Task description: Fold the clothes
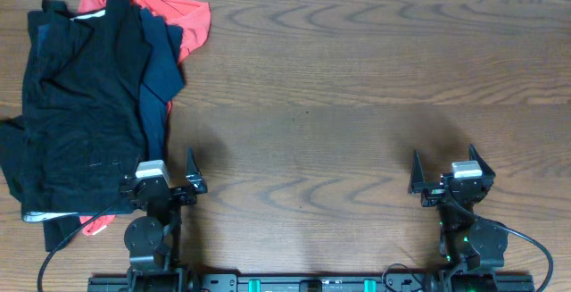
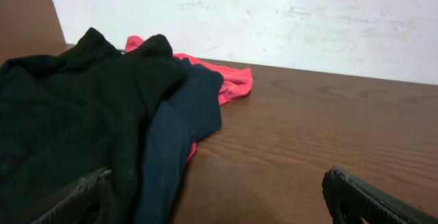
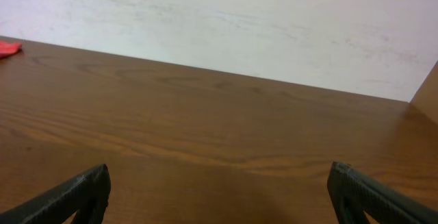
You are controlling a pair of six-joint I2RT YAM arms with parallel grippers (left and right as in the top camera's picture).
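A heap of clothes lies at the table's left. A black garment (image 1: pixel 76 104) is on top, over a navy one (image 1: pixel 161 78) and a coral-red one (image 1: pixel 174 15). A pale strip shows at the black garment's near edge (image 1: pixel 49 214). The left wrist view shows the black (image 2: pixel 61 107), navy (image 2: pixel 181 121) and coral-red (image 2: pixel 233 83) pieces. My left gripper (image 1: pixel 165 171) (image 2: pixel 219 196) is open and empty at the heap's near right edge. My right gripper (image 1: pixel 451 171) (image 3: pixel 219 193) is open and empty over bare wood at the near right.
The wooden table (image 1: pixel 357 87) spreads right of the heap. A white wall (image 3: pixel 239 18) stands behind the table's far edge. Both arm bases sit at the front edge.
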